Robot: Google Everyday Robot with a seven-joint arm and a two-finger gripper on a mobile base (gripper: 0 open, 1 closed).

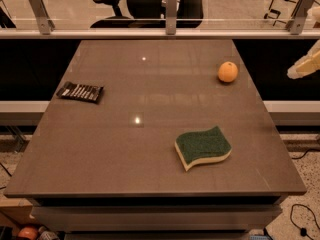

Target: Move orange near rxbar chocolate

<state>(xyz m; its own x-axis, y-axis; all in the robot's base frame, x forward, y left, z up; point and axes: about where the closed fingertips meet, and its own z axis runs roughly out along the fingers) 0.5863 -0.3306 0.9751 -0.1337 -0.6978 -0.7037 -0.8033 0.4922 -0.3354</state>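
The orange (pixel 228 72) sits on the brown table (pixel 150 134) near its far right edge. The rxbar chocolate (pixel 80 91), a flat dark bar with white lettering, lies near the left edge. My gripper (pixel 305 66) shows only as a pale tip at the right border of the camera view, off the table and well to the right of the orange. It holds nothing that I can see.
A wavy green-and-yellow sponge (pixel 202 147) lies at the front right of the table. A metal rail with glass (pixel 170 31) runs behind the table, with office chairs (pixel 145 4) beyond it. Cables lie on the floor at the right (pixel 302 219).
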